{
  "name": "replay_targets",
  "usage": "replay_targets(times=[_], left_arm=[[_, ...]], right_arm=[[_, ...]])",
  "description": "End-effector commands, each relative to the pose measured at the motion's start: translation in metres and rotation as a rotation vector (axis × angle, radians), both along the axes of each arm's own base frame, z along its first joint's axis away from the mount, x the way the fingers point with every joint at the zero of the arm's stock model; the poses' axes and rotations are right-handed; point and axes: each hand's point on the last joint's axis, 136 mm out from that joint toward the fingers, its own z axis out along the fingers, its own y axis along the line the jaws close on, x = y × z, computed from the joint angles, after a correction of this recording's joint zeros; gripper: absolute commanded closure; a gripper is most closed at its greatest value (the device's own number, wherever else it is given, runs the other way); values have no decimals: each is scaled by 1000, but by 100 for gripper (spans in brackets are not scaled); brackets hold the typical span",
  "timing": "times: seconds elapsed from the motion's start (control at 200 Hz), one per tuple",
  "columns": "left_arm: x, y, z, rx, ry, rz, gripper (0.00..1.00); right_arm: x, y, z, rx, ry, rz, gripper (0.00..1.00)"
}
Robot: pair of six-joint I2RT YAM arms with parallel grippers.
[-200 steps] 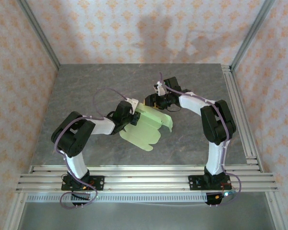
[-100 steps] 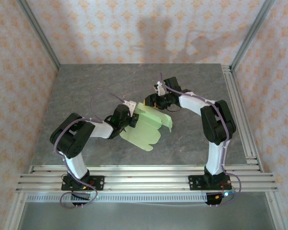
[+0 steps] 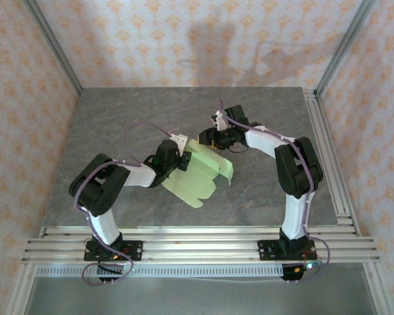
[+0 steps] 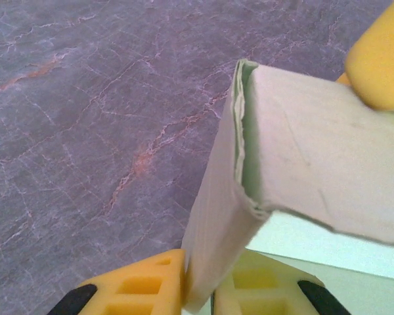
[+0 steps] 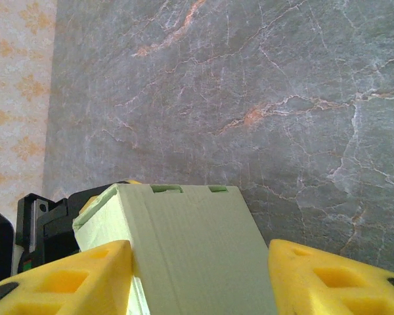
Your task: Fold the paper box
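Nudged left since a second ago, the paper box sits pinched in my left gripper; my right gripper straddles its far edge, grip unclear

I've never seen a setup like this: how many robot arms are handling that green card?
2. The left arm reaches the paper box from its left side; the right arm meets its far edge. None looks hidden.

The paper box is light green, the table is grey with pink lines, and the wall has orange flowers.
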Motion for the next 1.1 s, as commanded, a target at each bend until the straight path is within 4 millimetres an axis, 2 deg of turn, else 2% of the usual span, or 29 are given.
replay_targets(times=[0.0,0.27,0.486,0.496,0.646,0.866,0.981,1.091], left_arm=[[13,-11,11,-40,-30,2,82],[16,-16,6,-44,-12,-13,83],[15,-12,-1,-25,15,3,96],[16,-12,-1,-26,16,4,100],[12,-13,9,-76,20,-23,100],[1,-17,29,-125,32,-110,100],[-4,-15,29,-72,53,-143,100],[-9,-15,35,-79,49,-168,100]], right_arm=[[-13,-8,-27,-66,79,-15,45],[-13,-8,-28,-68,79,-14,45],[-12,-7,-25,-62,76,-13,45],[-11,-8,-24,-62,74,-14,45],[-4,-11,-6,-33,8,-58,44],[10,-39,32,35,-116,-192,38],[21,-60,29,71,-106,-269,39],[22,-73,16,67,-74,-290,40]])
